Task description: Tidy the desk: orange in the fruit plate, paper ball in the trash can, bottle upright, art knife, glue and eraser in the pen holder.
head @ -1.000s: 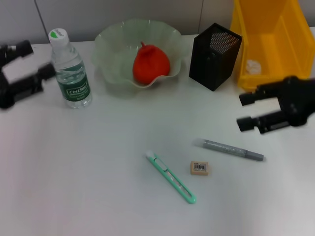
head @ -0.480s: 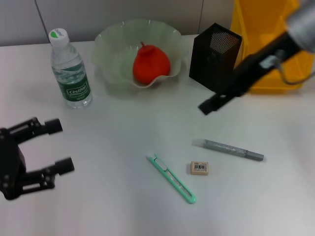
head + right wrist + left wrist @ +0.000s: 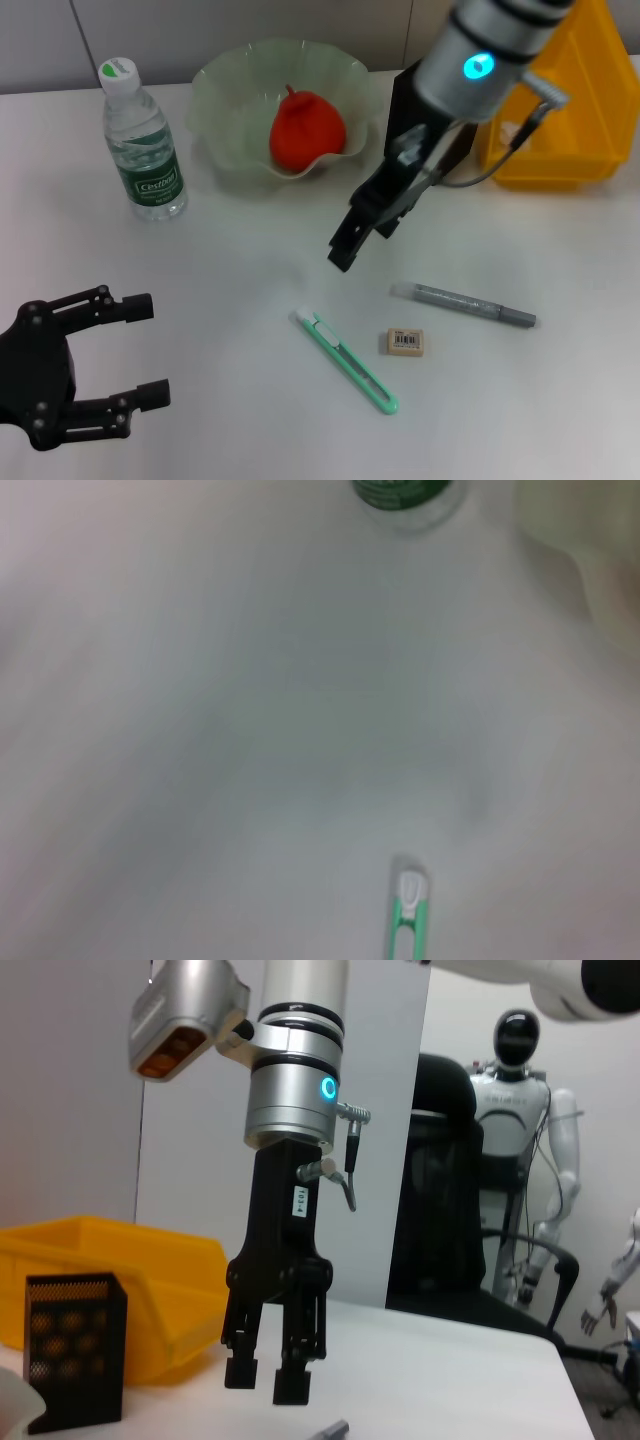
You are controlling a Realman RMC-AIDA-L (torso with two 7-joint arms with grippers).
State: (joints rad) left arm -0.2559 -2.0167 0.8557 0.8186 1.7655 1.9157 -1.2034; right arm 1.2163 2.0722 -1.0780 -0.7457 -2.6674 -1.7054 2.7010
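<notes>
The right gripper (image 3: 345,250) hangs above the desk (image 3: 200,290), its fingers set wide apart and holding nothing. Just below and toward the robot from its tips lies the green art knife (image 3: 347,361); beyond that, the eraser (image 3: 405,342) and the grey glue stick (image 3: 465,304) lie off to its right side. Behind it stand the black pen holder (image 3: 437,112) and the yellow trash can (image 3: 555,95). The orange (image 3: 306,128) sits in the fruit plate (image 3: 230,100), the bottle (image 3: 141,142) upright beside it. The left gripper (image 3: 140,350) hovers open wide near the robot, well apart from everything
</notes>
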